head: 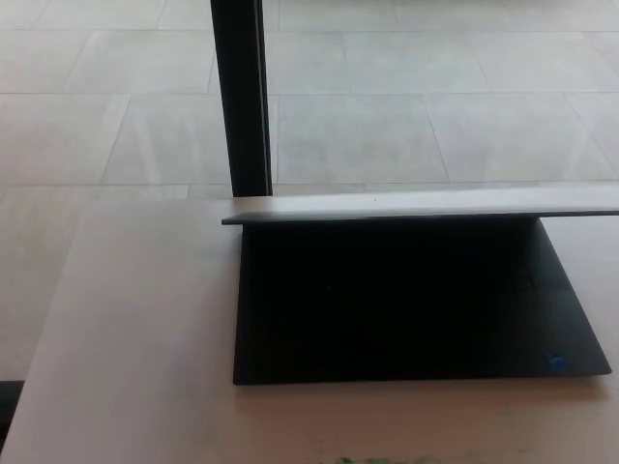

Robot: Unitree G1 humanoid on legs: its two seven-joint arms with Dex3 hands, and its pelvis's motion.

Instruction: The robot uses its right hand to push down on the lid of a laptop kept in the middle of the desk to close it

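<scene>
A dark laptop [406,309] is sitting open on a pale bench [135,367], filling the centre and right of the frame. Its grey lid [426,205] is tilting low over the black base, its edge running across the middle right. A small blue sticker [557,363] is showing at the base's lower right corner. A black post [242,97] is standing upper centre against a tiled floor [435,87]. Neither robot hand is showing, so the fingers cannot be judged.
</scene>
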